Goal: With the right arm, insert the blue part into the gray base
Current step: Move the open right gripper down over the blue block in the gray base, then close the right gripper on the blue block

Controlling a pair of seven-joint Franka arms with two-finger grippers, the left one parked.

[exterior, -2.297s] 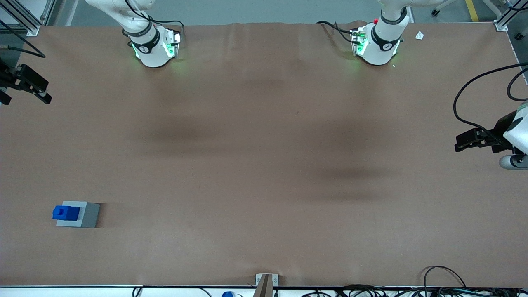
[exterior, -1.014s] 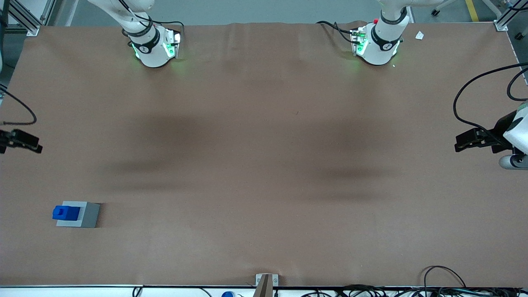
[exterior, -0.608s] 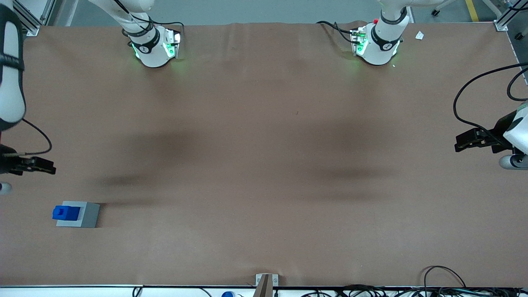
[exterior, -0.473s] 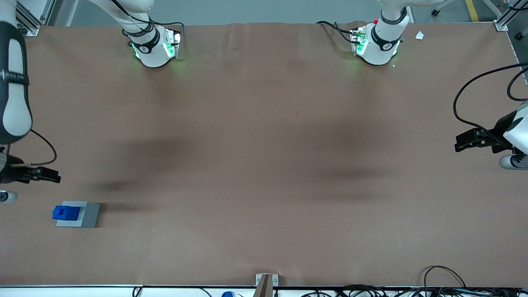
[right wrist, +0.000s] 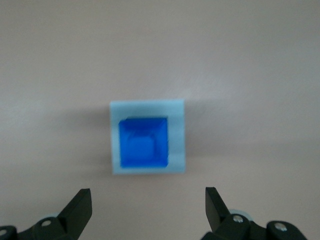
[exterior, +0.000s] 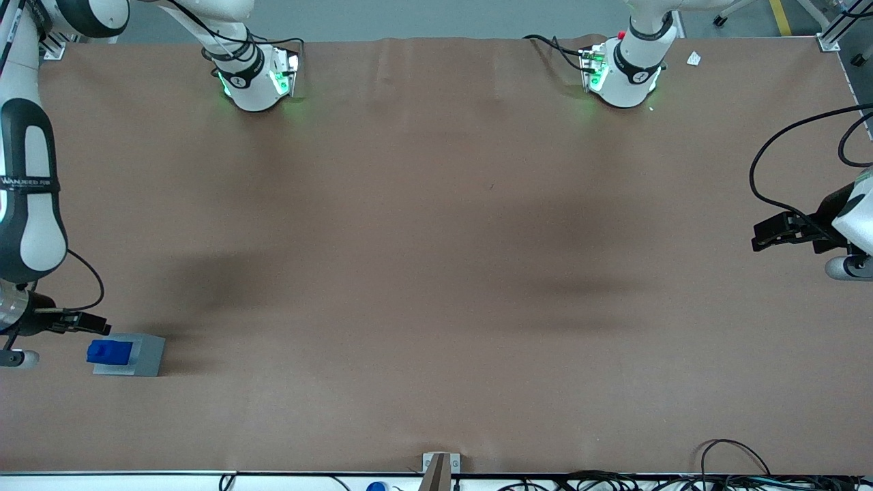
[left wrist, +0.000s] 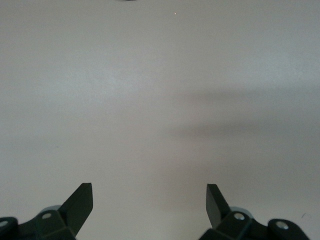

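The blue part (exterior: 108, 351) stands in the top of the gray base (exterior: 143, 356), near the working arm's end of the table. It rises above the base. My right arm's gripper (exterior: 95, 322) hangs above the table just beside the base, a little farther from the front camera than it. In the right wrist view the blue part (right wrist: 145, 142) sits inside the gray base's (right wrist: 177, 135) square outline. The gripper (right wrist: 148, 200) is open and empty, its fingers apart and short of the base.
The brown table cover (exterior: 436, 273) spreads wide around the base. A metal bracket (exterior: 440, 467) and cables (exterior: 730, 470) lie at the table's edge nearest the front camera. A white scrap (exterior: 693, 59) lies near the parked arm's base.
The right arm has swung steadily nearer the front camera, bringing its gripper from well away to just beside the gray base. The blue part and the base have not moved.
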